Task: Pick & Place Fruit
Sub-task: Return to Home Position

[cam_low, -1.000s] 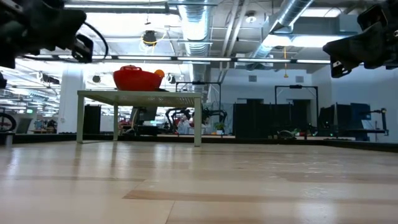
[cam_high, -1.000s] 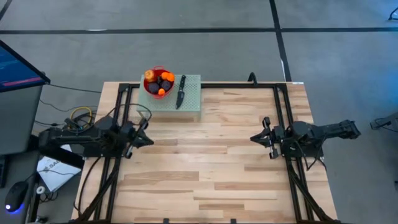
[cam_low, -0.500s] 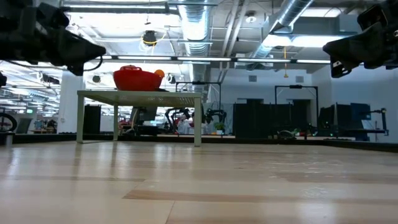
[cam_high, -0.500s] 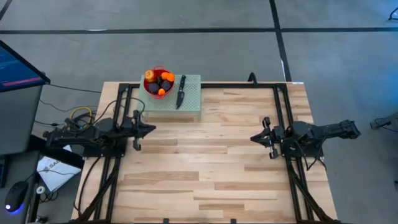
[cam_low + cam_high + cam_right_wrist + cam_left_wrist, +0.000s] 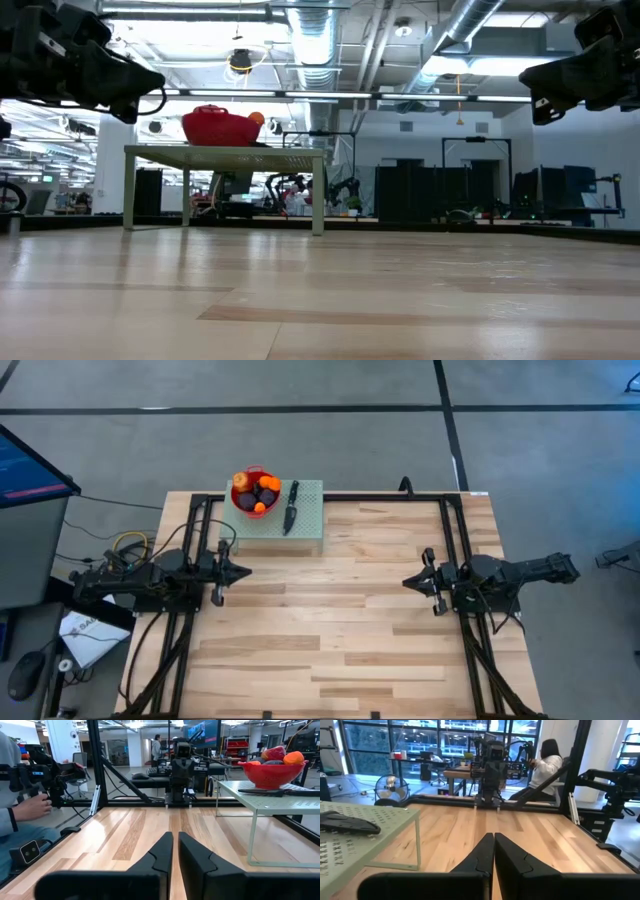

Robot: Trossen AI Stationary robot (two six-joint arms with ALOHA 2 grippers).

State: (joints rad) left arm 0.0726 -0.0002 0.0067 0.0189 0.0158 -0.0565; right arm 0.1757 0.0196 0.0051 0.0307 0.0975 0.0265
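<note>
L hand (image 5: 242,571) closed, empty, over bench (image 5: 330,630) left side. Fruit (image 5: 257,494) piled in red strainer bowl (image 5: 238,506) on green shelf (image 5: 306,522) at rear, knife (image 5: 291,508) just beside bowl. R hand (image 5: 408,582) closed, empty, right side.

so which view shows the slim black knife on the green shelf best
The high view: the slim black knife lies whole on the pale green perforated shelf. The right wrist view shows it edge-on, the left wrist view only part; the low view hardly shows it.
</note>
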